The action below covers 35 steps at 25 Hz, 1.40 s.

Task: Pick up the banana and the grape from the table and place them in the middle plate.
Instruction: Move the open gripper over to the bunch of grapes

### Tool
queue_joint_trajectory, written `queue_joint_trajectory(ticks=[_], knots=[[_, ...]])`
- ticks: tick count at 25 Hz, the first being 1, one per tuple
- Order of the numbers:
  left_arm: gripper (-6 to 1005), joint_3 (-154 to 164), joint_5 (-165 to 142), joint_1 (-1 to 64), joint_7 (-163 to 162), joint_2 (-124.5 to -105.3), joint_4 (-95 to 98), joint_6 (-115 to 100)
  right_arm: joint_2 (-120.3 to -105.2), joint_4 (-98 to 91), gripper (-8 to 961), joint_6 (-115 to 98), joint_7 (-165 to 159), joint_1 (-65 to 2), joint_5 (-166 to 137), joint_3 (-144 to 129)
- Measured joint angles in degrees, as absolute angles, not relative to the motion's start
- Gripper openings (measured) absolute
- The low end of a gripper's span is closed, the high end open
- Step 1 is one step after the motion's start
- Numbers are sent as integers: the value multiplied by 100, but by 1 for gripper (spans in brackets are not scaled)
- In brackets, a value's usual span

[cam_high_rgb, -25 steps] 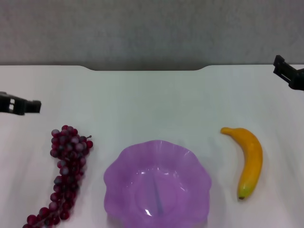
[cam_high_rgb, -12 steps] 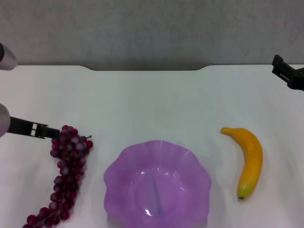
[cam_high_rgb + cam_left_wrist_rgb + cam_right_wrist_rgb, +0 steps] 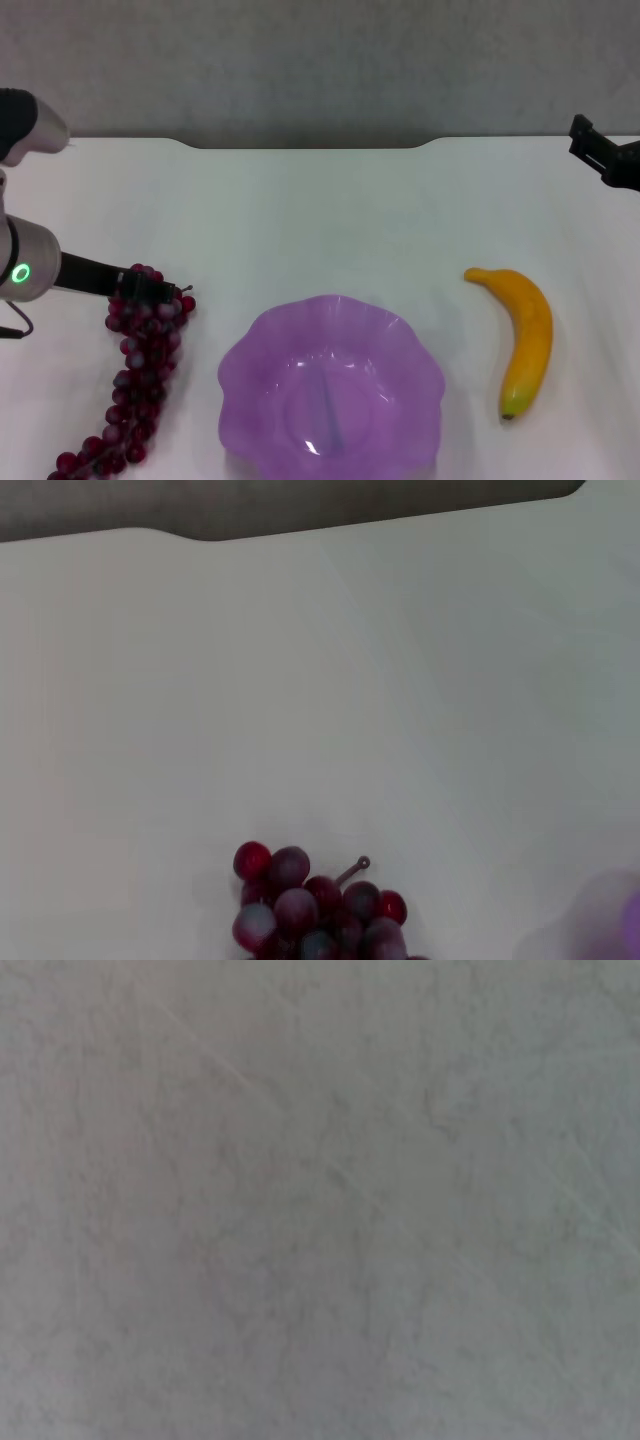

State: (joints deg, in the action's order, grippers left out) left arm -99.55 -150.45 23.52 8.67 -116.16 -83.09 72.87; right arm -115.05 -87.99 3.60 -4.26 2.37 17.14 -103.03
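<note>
A bunch of dark red-purple grapes lies on the white table at the near left; its top also shows in the left wrist view. The light-purple scalloped plate sits in the near middle and holds nothing. The yellow-orange banana lies to the right of the plate, green tip toward me. My left gripper reaches in from the left and is over the top of the grape bunch. My right gripper is at the far right edge, well away from the banana.
A grey wall stands behind the table, whose far edge has a shallow notch. The right wrist view shows only a plain grey surface.
My left arm has come in from the left edge and moved right and nearer, from beside the grapes to over their top. The right gripper, plate and banana have not moved.
</note>
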Motion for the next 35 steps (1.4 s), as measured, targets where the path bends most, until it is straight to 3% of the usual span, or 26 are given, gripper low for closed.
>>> queue_joint_trajectory(ticks=[11, 35], knots=[[853, -9918, -15518, 2859, 1095, -11611, -6750, 6626, -11505, -8793, 867, 360, -422, 216, 1731, -10317], [852, -9734, -14921, 3143, 1497, -11623, -5985, 6196, -11505, -8785, 868, 361, -421, 196, 1736, -10318]])
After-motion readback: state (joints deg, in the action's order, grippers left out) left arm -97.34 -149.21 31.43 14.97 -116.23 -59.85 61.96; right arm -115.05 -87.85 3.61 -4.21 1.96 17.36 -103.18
